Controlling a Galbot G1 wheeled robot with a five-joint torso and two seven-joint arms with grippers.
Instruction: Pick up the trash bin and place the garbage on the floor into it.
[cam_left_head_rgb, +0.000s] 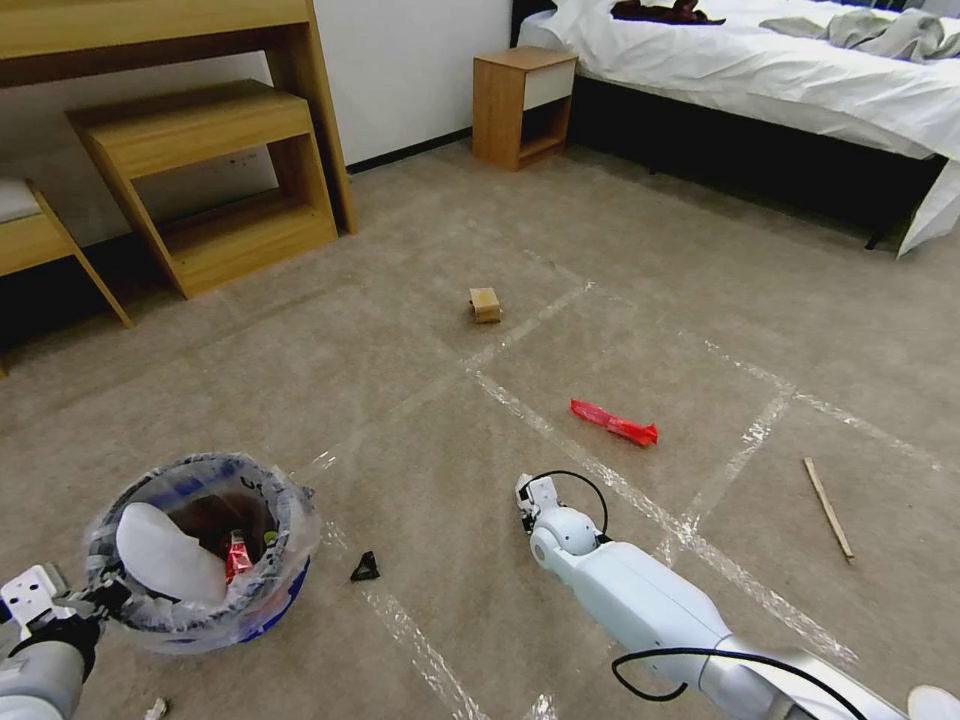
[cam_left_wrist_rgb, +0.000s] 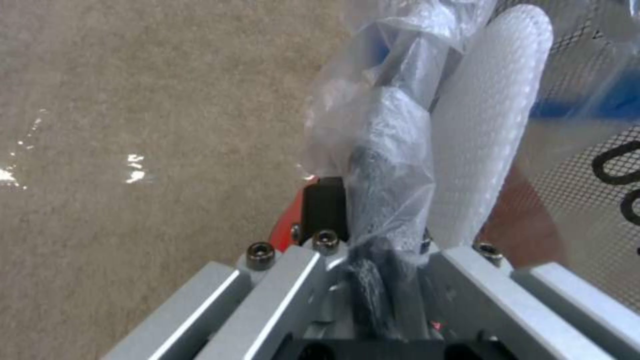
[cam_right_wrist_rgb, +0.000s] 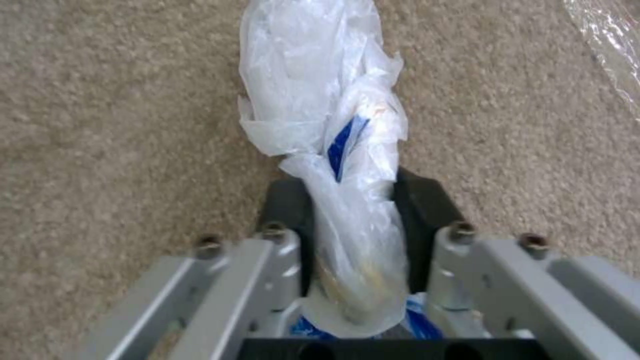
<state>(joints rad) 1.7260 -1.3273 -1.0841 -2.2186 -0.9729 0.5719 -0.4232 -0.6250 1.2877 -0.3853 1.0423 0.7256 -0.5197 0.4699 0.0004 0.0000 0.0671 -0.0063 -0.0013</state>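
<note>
Beige short-pile carpet floor, gridded with shiny clear tape, runs from your wooden desk shelves to the white-sheeted bed. Your left gripper pinches the bag-lined rim of the round blue-and-red trash bin at lower left. Your right gripper is closing on a crumpled white plastic wrapper on the carpet, with the red wrapper, small tan box, black scrap and thin stick on the carpet.

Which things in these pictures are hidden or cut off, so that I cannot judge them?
- Right gripper, head view: its own wrist hides the crumpled plastic wrapper it is closing on.
- Trash bin, head view: a white slipper covers the contents beneath.
- Left gripper, left wrist view: the clear bag hides the clamped rim.
</note>
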